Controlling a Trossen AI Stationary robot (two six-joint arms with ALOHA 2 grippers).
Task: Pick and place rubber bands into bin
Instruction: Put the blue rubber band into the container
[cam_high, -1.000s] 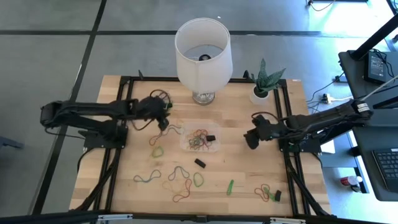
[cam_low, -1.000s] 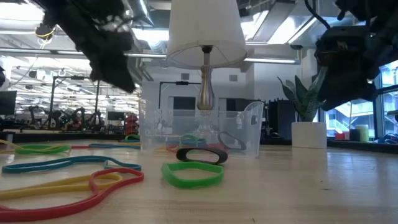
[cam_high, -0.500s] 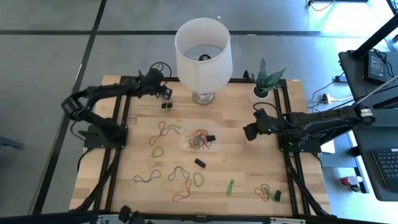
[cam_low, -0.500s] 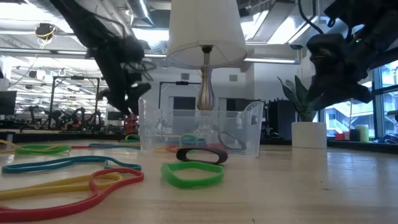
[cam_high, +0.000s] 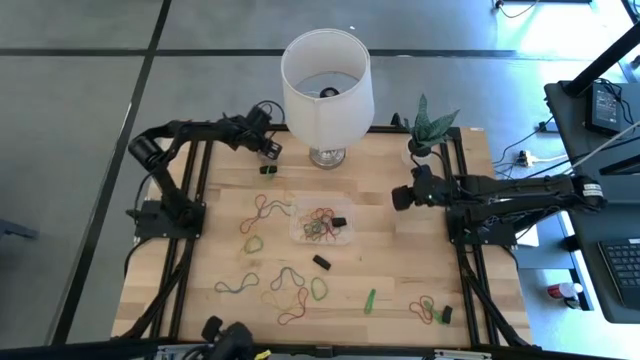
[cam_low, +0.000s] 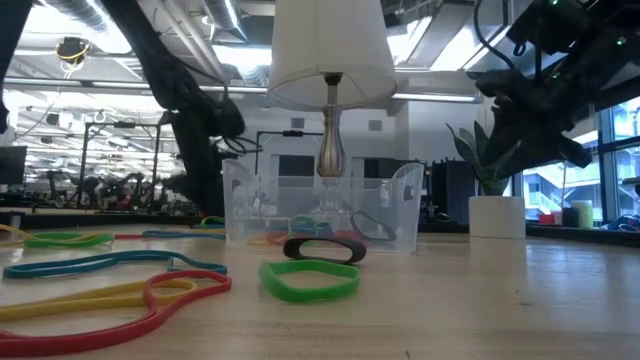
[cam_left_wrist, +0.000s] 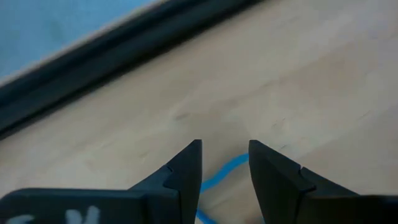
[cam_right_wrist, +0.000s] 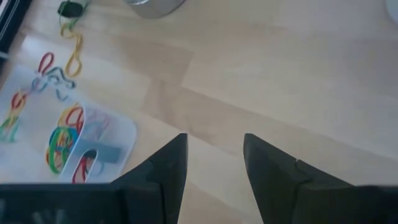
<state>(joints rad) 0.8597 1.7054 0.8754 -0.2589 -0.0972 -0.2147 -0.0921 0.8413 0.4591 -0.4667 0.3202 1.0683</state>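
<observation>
Spanning the worktop (cam_high: 400, 260), loose rubber bands (cam_high: 285, 290) are scattered around the clear bin (cam_high: 321, 223), which sits mid-table with several bands already inside. The left gripper (cam_high: 270, 152) has been swung away to the far edge near the lamp (cam_high: 326, 85) — open, nothing held, a blue band (cam_left_wrist: 224, 171) under it — so another pick is being set up. The right gripper (cam_high: 399, 196) is parked open and empty, right of the bin.

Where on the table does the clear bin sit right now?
In the high view the bin sits near the table's middle, in front of the lamp, with loose rubber bands lying just to its left.
</observation>
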